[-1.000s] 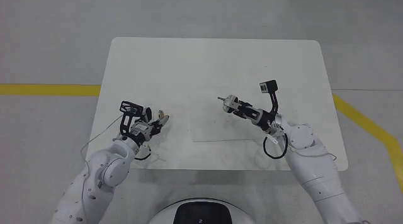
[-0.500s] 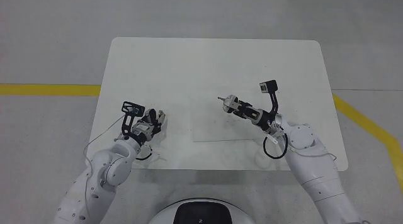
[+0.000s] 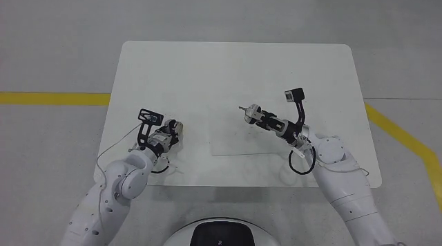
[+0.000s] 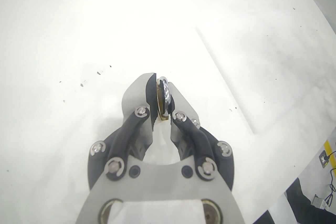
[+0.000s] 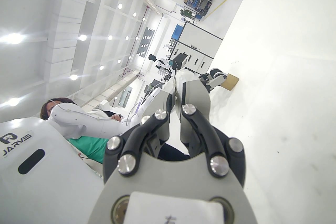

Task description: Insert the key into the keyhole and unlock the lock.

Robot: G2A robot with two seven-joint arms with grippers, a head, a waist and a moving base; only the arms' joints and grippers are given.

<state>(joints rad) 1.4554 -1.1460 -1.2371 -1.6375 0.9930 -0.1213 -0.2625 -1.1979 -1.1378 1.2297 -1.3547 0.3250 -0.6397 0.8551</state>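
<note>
Padlock (image 4: pixel 164 100) sits clamped inside my left gripper (image 4: pixel 160 87), near left on the table (image 3: pixel 276 66); my right gripper (image 3: pixel 250 112), mid-table, pinches the key (image 3: pixel 241 108).

Brass-and-silver lock (image 4: pixel 164 100) stands edge-on in the left end effector (image 4: pixel 160 82); small key (image 3: pixel 241 108) juts from the right end effector (image 3: pixel 250 112).

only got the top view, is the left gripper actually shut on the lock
observer: Yes. In the left wrist view the left gripper is shut on the lock, which sits edge-on in its grip, brass and silver.
operator: and the right one, closed on the key?
observer: In the right wrist view the right gripper is shut with no gap showing. The key is too thin to make out there.
</note>
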